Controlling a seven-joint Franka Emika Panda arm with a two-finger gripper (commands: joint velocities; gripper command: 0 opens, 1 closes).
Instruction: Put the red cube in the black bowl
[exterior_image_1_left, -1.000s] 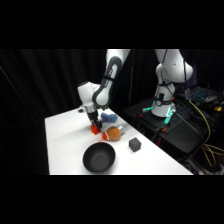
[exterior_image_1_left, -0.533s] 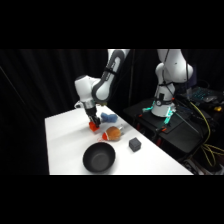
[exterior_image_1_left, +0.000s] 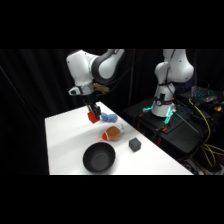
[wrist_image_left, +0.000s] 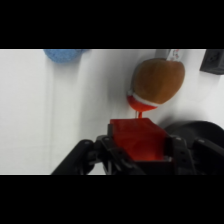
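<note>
Red and flat-faced, the red cube (exterior_image_1_left: 92, 117) sits pinched between the two fingers of the claw (exterior_image_1_left: 92, 115), lifted clear above the table (exterior_image_1_left: 65, 145). In the wrist view the cube (wrist_image_left: 137, 140) fills the gap between the dark fingers (wrist_image_left: 111, 142), which press on its left and right faces.

In the side view the black bowl (exterior_image_1_left: 99, 158) rests on the table at about 6 o'clock from the cube, well apart from it and near the table's front edge. A rounded orange-brown object (exterior_image_1_left: 112, 134) lies between them, at about 1 o'clock from the bowl and just beside its rim. A dark grey cube (exterior_image_1_left: 134, 144) stands at 3 o'clock from the bowl, near it but apart. A light blue object (exterior_image_1_left: 108, 118) lies at 3 o'clock from the held cube, just beside it.

In the wrist view, the orange-brown object (wrist_image_left: 156, 82) shows at 1 o'clock from the cube, and part of the bowl (wrist_image_left: 197, 132) shows at 3 o'clock.
</note>
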